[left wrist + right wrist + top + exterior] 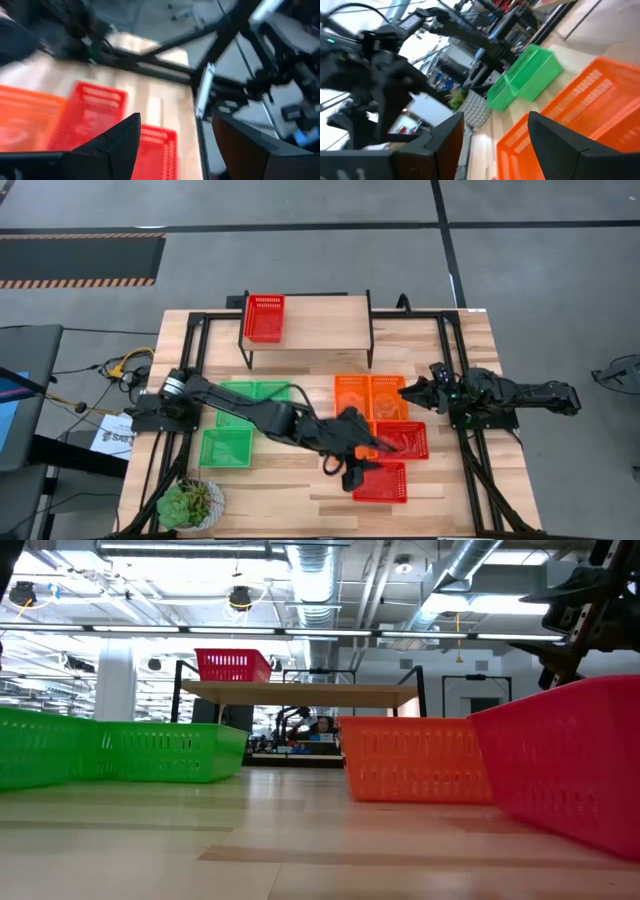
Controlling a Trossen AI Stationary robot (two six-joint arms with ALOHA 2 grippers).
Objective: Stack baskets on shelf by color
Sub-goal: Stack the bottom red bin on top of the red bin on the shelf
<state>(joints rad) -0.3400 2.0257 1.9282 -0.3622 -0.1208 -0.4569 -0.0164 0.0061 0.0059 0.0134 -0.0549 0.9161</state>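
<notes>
My left gripper is open. It hangs over the table's near right part, well above two red baskets that lie flat on the table, and I see no touch. A third red basket rests on the left end of the shelf. Two orange baskets sit side by side in front of the shelf. Green baskets lie on the left. My right gripper waits open at the right, by the orange baskets.
A potted succulent stands at the table's near left corner. Black frame rails run along both sides of the table. The shelf top is bare to the right of the red basket. Bare wood lies near the front edge.
</notes>
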